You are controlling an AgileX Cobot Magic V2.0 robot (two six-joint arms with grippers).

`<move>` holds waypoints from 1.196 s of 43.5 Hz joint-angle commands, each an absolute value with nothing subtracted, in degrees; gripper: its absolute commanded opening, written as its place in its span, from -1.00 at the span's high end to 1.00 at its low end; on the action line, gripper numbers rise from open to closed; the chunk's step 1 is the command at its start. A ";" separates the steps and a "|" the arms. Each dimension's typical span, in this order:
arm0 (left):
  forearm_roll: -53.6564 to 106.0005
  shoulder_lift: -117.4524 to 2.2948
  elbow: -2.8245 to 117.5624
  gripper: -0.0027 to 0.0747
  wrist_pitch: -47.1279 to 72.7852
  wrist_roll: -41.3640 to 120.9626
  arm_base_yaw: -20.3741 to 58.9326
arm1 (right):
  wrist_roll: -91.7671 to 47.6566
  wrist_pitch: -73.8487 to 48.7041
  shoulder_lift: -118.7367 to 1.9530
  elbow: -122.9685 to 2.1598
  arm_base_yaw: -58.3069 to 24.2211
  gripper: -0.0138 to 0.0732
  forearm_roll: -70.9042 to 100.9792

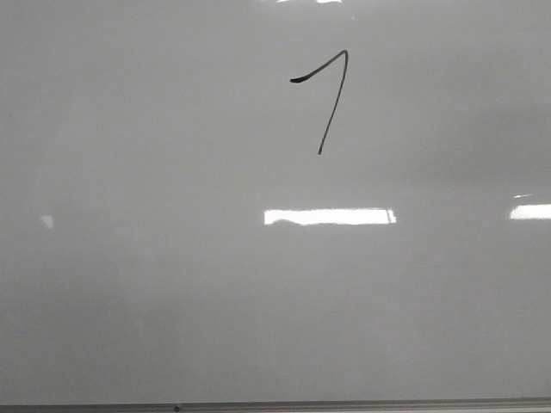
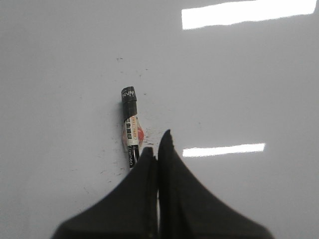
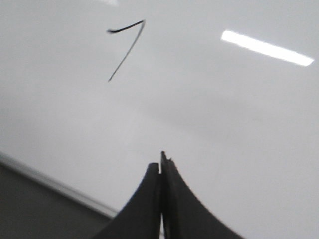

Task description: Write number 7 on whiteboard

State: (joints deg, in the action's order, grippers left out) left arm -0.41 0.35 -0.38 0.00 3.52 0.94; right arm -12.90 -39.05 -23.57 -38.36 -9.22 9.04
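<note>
The whiteboard (image 1: 172,284) fills the front view, glossy and pale grey. A black number 7 (image 1: 327,95) is drawn on it at the far middle, with a short curved bar and a long slanted downstroke. It also shows in the right wrist view (image 3: 124,47). No gripper shows in the front view. My left gripper (image 2: 157,147) is shut and empty above the board. A black marker (image 2: 130,129) with a white label lies flat on the board just beside its fingertips, apart from them. My right gripper (image 3: 162,162) is shut and empty above the board (image 3: 224,124).
The board's thin grey metal edge strip (image 1: 344,404) runs along the near side and also shows in the right wrist view (image 3: 50,184), with a dark surface beyond it. Bright rectangular light reflections (image 1: 329,216) lie on the board. Small dark specks surround the marker.
</note>
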 commanded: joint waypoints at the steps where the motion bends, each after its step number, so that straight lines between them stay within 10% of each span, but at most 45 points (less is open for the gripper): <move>1: 0.00 1.14 -1.12 0.98 -4.47 3.20 0.83 | -13.77 -24.11 -18.22 -31.94 -4.56 0.84 9.00; 25: 0.00 1.14 -1.12 0.98 -4.47 3.20 0.83 | -13.72 -0.41 1.63 1.13 1.24 0.84 9.05; 52: 0.00 1.14 -1.12 0.98 -4.47 3.20 0.83 | -11.81 2.93 1.64 1.38 0.39 0.84 8.63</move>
State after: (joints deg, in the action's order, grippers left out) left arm -0.41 0.35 -0.38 0.00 3.52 0.94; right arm -13.08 -2.42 0.62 1.49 0.43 9.05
